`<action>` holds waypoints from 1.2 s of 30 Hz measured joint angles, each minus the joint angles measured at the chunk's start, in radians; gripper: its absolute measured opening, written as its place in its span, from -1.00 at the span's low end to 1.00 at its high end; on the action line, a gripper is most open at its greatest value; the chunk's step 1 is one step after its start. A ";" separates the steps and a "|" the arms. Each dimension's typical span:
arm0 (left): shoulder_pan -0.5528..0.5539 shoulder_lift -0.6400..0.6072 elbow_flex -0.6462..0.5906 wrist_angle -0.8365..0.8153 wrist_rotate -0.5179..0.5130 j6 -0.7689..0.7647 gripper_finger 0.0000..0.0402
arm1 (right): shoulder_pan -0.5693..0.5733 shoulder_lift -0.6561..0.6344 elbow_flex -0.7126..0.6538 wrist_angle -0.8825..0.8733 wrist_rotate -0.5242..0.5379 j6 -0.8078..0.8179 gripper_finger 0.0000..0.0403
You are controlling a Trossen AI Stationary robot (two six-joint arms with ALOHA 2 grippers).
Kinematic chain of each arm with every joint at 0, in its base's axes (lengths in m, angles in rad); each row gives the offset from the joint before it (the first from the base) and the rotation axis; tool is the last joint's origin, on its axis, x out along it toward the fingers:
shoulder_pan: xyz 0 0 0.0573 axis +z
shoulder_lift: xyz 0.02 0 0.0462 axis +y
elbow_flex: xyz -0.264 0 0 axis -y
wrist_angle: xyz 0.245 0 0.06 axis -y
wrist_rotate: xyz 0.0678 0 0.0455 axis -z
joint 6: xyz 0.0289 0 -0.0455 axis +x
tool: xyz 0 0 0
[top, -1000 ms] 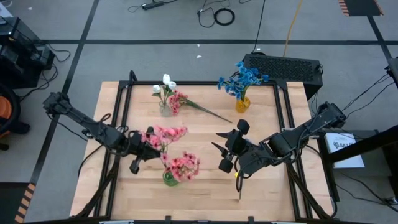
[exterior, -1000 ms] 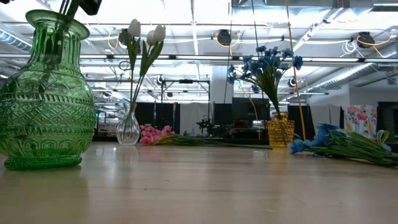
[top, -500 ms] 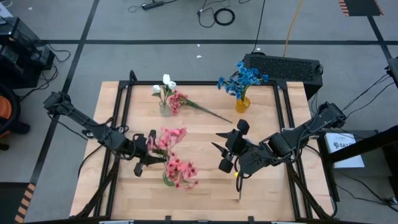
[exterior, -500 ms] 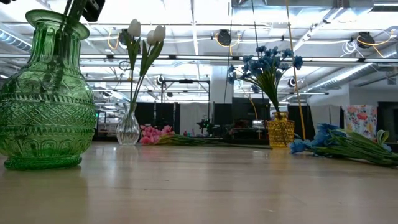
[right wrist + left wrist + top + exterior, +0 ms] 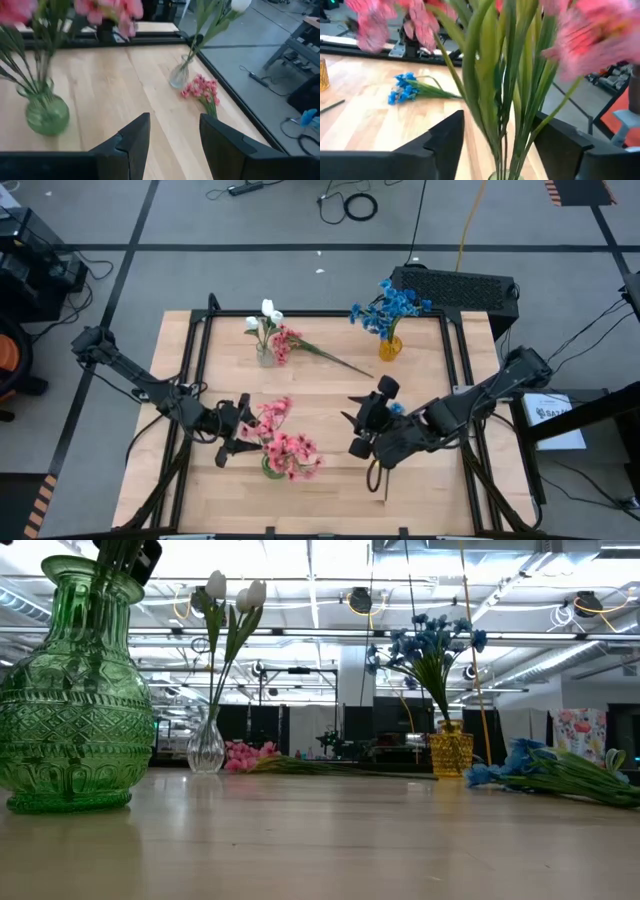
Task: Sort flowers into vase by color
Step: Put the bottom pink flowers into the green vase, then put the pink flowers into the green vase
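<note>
A green glass vase stands near the table's front edge and holds pink flowers upright by their stems. My left gripper is open just left of the vase's mouth. Its fingers stand on either side of the stems, with gaps showing on both sides. My right gripper is open above the table right of centre, with nothing between its fingers. A blue sprig lies flat on the table beneath the right arm.
At the far side a clear vase holds white flowers, and a loose pink sprig lies beside it. A yellow vase with blue flowers stands at the far right. Bare wood lies between the vases.
My left gripper has opened and let go of the pink sprig. The sprig has sunk into the green vase, and its blossoms now sit lower and closer to the other pink ones. The fingers stay on either side of the stems.
</note>
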 joint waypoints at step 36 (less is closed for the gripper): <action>0.000 -0.350 0.002 -0.120 -0.018 0.130 0.34 | -0.550 0.285 -0.297 0.523 -0.346 -0.423 -0.02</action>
